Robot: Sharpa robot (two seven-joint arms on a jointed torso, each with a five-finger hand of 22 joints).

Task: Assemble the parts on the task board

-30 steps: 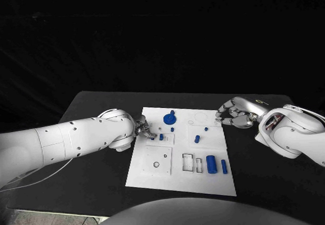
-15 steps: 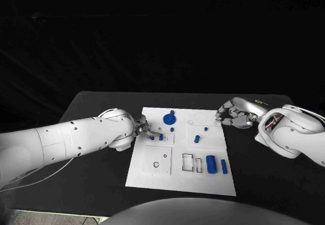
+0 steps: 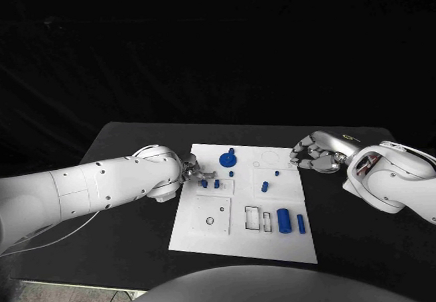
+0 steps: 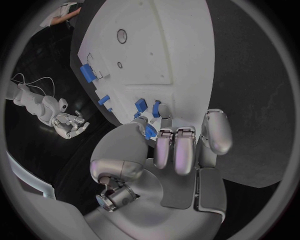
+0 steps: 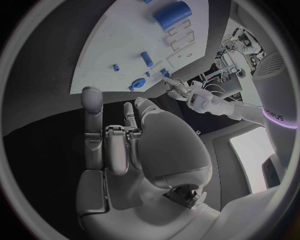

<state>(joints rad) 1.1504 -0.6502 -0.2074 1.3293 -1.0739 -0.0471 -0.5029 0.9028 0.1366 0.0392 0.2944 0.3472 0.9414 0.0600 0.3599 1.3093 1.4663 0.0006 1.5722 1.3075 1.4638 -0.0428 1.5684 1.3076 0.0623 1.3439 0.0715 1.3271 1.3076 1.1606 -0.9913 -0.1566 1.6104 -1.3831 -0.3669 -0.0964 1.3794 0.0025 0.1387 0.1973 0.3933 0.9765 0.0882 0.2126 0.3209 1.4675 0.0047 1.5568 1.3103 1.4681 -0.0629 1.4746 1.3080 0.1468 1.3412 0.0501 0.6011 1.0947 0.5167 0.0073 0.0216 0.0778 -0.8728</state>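
The white task board (image 3: 240, 240) lies mid-table. My left hand (image 3: 188, 173) is at its left edge and holds nothing between thumb and fingers (image 4: 175, 150). Just past the fingertips two short blue pegs (image 3: 204, 183) (image 3: 216, 183) stand on the board (image 4: 169, 50). My right hand (image 3: 314, 154) hovers at the board's far right edge with its fingers curled in on nothing. A round blue piece (image 3: 227, 159) sits near the far edge. A thick blue cylinder (image 3: 283, 220) and a slim blue bar (image 3: 301, 223) lie at the near right.
More small blue parts (image 3: 264, 186) (image 3: 276, 172) dot the board's middle. Rectangular slots (image 3: 252, 217) and a small round hole (image 3: 210, 221) open in its near half. Black table (image 3: 122, 141) surrounds the board on all sides.
My left hand has shifted slightly beside the two short blue pegs. The right hand has kept its place.
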